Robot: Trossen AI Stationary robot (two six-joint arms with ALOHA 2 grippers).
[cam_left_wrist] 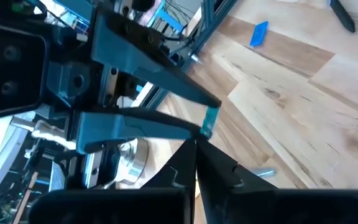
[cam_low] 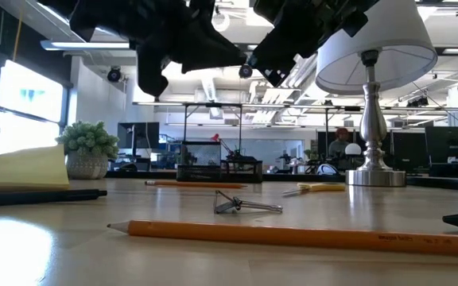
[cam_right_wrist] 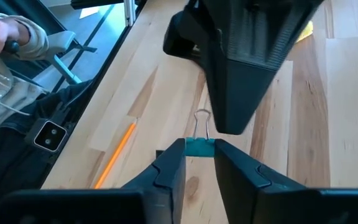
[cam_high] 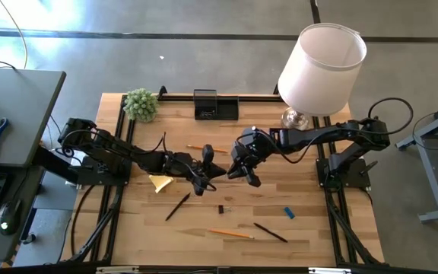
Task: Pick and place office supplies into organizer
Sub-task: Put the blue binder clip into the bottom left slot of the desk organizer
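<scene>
A small teal binder clip [cam_right_wrist: 199,147] hangs in the air over the middle of the table, between my two grippers. My right gripper [cam_right_wrist: 199,155] reaches in from the table's right with the clip between its fingertips. My left gripper [cam_left_wrist: 196,144] comes from the table's left, and its shut tips meet the clip's wire end. In the high view the two grippers [cam_high: 211,170] [cam_high: 242,172] stand tip to tip. The black organizer [cam_high: 215,105] stands at the far edge. A yellow sticky pad [cam_high: 160,183], pencils [cam_high: 230,234], pens [cam_high: 177,206] and a blue block [cam_high: 288,212] lie on the table. My left gripper is shut at the clip's wire-handle end [cam_left_wrist: 205,132], coming from the table's left and slanting slightly down. Its own fingers hide which wire it pinches. One wire loop [cam_right_wrist: 201,119] shows free beside its tip. My right gripper pinches the clip's teal body [cam_right_wrist: 191,147] between its two fingertips, only at their free ends. The fingers slant down from the table's right. The clip is lifted clear of the table, with its wire handles pointing toward the left gripper.
A white-shaded lamp [cam_high: 322,68] stands at the far right and a green plant [cam_high: 141,104] at the far left. A small black clip [cam_high: 220,208] and a second pen [cam_high: 270,233] lie toward the near edge. A person's sleeve [cam_right_wrist: 8,37] shows beyond the table.
</scene>
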